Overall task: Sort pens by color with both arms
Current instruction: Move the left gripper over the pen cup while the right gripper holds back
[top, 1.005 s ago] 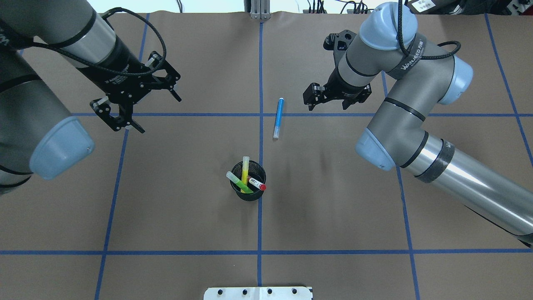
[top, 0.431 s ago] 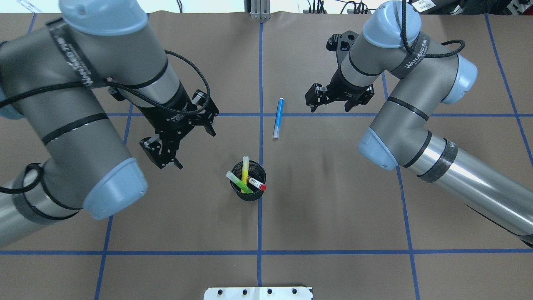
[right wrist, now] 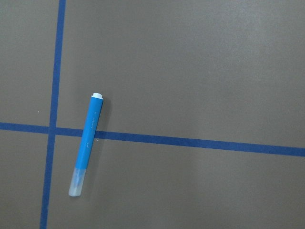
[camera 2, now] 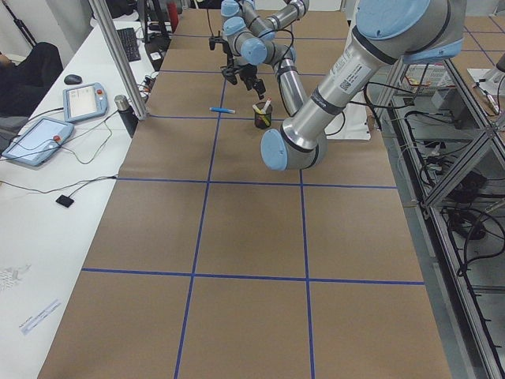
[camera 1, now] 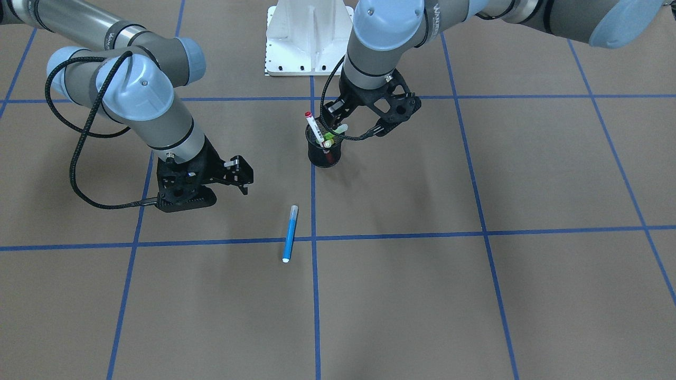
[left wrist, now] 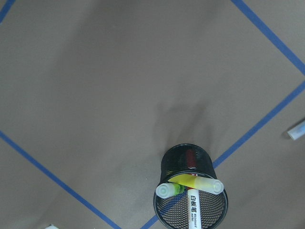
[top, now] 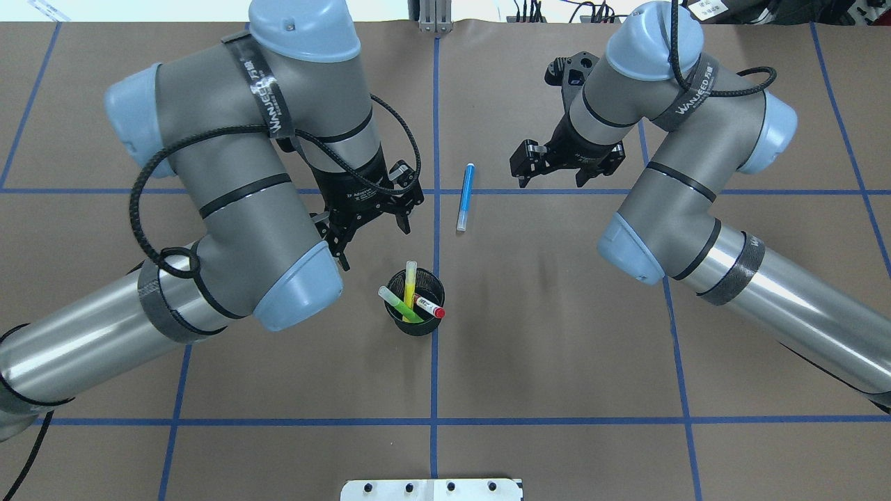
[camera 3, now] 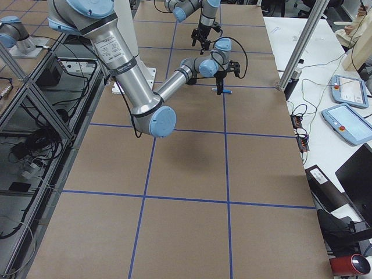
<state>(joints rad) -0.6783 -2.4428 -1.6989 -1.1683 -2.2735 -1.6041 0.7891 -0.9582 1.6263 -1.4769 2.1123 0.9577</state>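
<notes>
A blue pen [top: 465, 197] [camera 1: 290, 234] [right wrist: 86, 143] lies flat on the brown table, just right of the centre tape line. A black mesh cup [top: 415, 306] [left wrist: 193, 191] stands upright and holds three pens. They are a yellow pen [top: 410, 282], a light green pen [top: 398, 303] and a white pen with a red cap [top: 430, 307]. My left gripper [top: 376, 243] hangs open just beyond the cup and a little to its left, holding nothing. To the right of the blue pen, my right gripper [top: 551, 179] is open and empty.
Blue tape lines [top: 434, 390] split the table into squares. The white base pedestal [camera 1: 309, 42] stands at the robot's edge. In the exterior left view, a side desk [camera 2: 71, 170] with tablets and an aluminium post [camera 2: 118, 63] flank the table.
My left arm has swung in from the far left towards the centre, bringing its open gripper close to the cup. The right arm and all pens have stayed put.
</notes>
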